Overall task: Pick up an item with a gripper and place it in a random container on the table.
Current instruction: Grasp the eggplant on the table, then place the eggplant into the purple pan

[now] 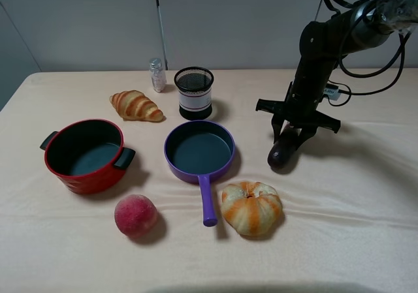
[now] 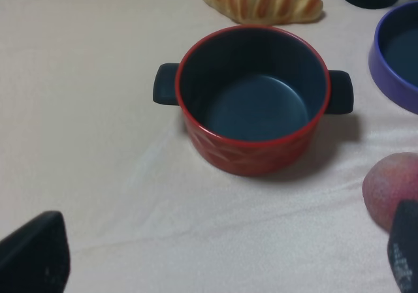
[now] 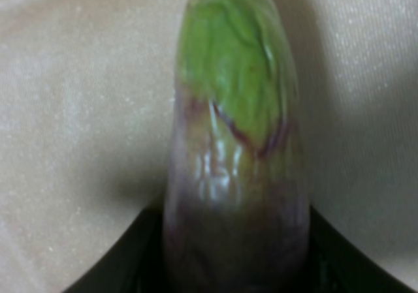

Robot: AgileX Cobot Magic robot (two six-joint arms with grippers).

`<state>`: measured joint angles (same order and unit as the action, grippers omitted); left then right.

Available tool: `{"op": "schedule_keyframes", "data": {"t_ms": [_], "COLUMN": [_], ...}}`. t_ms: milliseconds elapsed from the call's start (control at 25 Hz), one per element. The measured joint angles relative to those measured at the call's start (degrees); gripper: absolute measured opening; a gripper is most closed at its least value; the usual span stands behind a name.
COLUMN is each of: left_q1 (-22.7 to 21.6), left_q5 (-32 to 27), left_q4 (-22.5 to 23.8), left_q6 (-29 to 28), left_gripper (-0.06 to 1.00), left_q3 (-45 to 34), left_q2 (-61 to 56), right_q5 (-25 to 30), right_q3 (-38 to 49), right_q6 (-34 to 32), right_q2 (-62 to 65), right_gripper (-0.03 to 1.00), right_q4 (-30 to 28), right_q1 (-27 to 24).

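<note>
The dark purple eggplant (image 1: 279,154) sits at the table (image 1: 353,215), right of the purple frying pan (image 1: 207,201). My right gripper (image 1: 287,139) points down over it, its fingers closed on both sides of the eggplant. In the right wrist view the eggplant (image 3: 235,175) fills the frame, green stem end away from the black fingers (image 3: 117,267). It is still on the cloth. The pan holds nothing. My left gripper (image 2: 219,260) is open and holds nothing, near the red pot (image 2: 251,149); its arm is out of the high view.
The red two-handled pot (image 1: 83,175) stands at the left, a peach (image 1: 136,216) in front of it. A striped pumpkin (image 1: 251,207) lies beside the pan handle. A croissant (image 1: 136,105), a small bottle (image 1: 157,75) and a black mesh cup (image 1: 194,92) stand behind.
</note>
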<state>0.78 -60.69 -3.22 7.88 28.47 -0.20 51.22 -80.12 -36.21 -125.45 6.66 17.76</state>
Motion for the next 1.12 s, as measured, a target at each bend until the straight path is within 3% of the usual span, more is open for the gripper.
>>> {"op": "schedule_keyframes", "data": {"t_ms": [440, 1120], "left_q1": [0.0, 0.0], "left_q5": [0.0, 0.0], "left_q4": [0.0, 0.0], "left_q6": [0.0, 0.0], "left_gripper": [0.99, 0.99], "left_q3": [0.0, 0.0], "left_q2": [0.0, 0.0], "right_q5": [2.46, 14.72], "right_q3": [-0.49, -4.14], "right_q6": [0.0, 4.27], "right_q2": [0.76, 1.21], "right_gripper": [0.32, 0.32], "right_q4": [0.18, 2.16], "right_q1": [0.0, 0.07]}}
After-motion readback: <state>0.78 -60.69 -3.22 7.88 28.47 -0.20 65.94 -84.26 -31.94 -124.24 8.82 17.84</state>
